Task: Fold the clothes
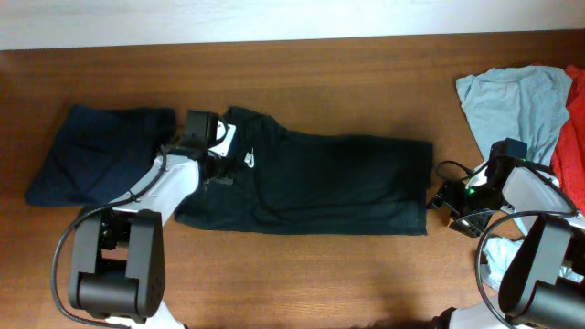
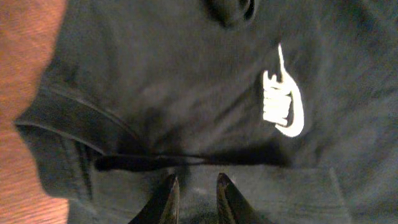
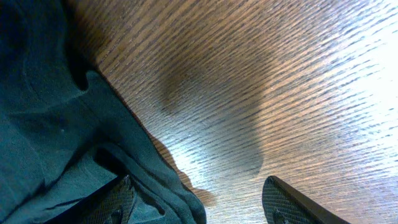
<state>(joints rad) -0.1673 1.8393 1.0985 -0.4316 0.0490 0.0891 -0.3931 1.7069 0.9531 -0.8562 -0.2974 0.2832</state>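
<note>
A black T-shirt (image 1: 329, 183) lies flat across the middle of the table, folded into a long band. Its white chest logo (image 2: 283, 102) is at the left end. My left gripper (image 1: 219, 164) hovers over that collar end. In the left wrist view its fingertips (image 2: 171, 193) stand a narrow gap apart just above the black cloth (image 2: 155, 81), pinching nothing. My right gripper (image 1: 445, 196) is at the shirt's right end, partly open. One of its fingers (image 3: 115, 199) is over the hem (image 3: 74, 137), the other over bare wood.
A dark navy garment (image 1: 101, 155) lies folded left of the shirt. At the far right are a light-blue garment (image 1: 512, 105) and a red one (image 1: 574, 137). Another pale piece (image 1: 498, 258) shows under the right arm. The wooden table (image 1: 311, 283) runs along the front.
</note>
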